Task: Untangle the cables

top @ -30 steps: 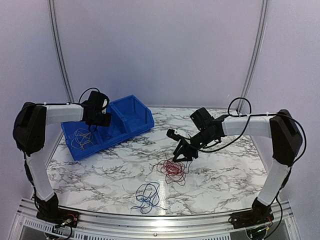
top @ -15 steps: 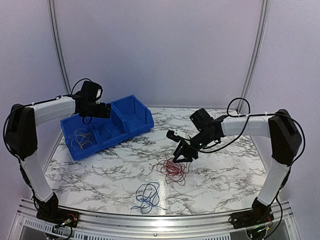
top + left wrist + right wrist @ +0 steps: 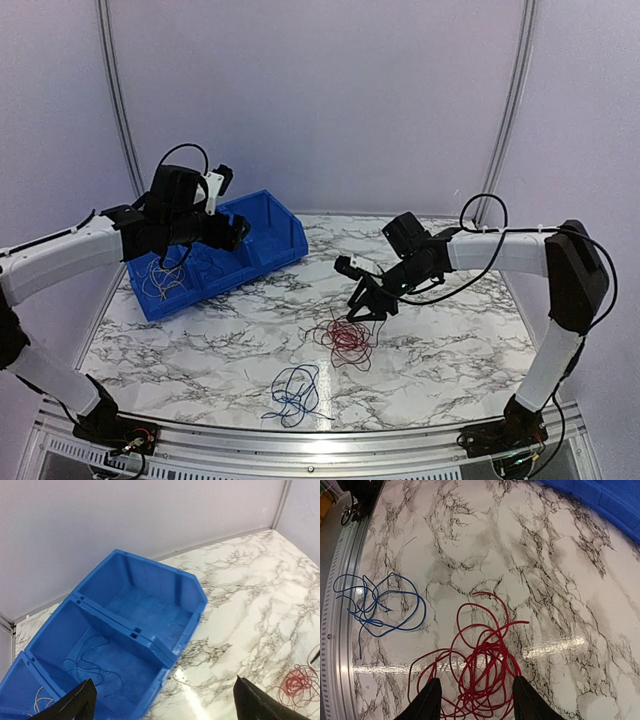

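The red cable [image 3: 347, 340] lies as a loose coil on the marble table [image 3: 450, 350], right of centre; the blue cable [image 3: 293, 392] lies in its own loops nearer the front edge, apart from the red. 2 more sit in the blue bin [image 3: 280, 225] at the far left: a whitish cable [image 3: 160, 280] in the end compartment and a dark cable [image 3: 92, 662] in the middle compartment. The right jaws are spread and point down over the far edge of the red coil, with strands showing between them; whether they touch it I cannot tell. The left jaws are spread, holding nothing, raised above the bin.
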